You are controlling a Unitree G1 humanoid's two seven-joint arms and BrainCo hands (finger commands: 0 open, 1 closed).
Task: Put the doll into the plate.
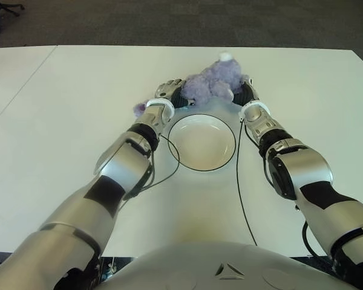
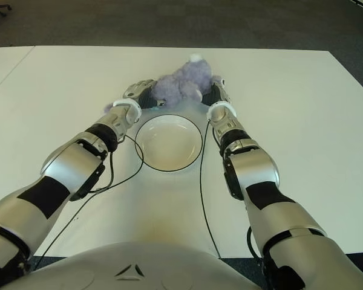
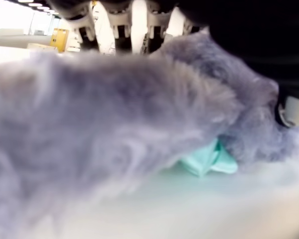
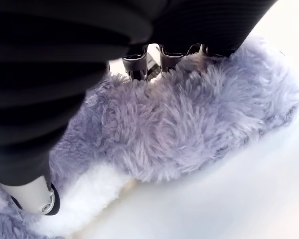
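A fluffy purple doll [image 1: 213, 83] with a white tip lies on the white table [image 1: 78, 109], just beyond the white, dark-rimmed plate [image 1: 202, 145]. My left hand [image 1: 169, 92] presses against its left side and my right hand [image 1: 248, 93] against its right side, so the doll is between them, not yet gripped. Purple fur [image 3: 114, 114] fills the left wrist view, with a teal patch [image 3: 209, 159] underneath. In the right wrist view my fingers [image 4: 137, 67] dig into the fur [image 4: 189, 124]. A small purple piece [image 1: 138, 109] shows left of my left wrist. Nothing lies in the plate.
Thin black cables [image 1: 239, 181] run from both wrists along the table past the plate's sides. Dark carpet [image 1: 169, 21] lies beyond the table's far edge. A second white tabletop [image 1: 6, 72] adjoins on the left.
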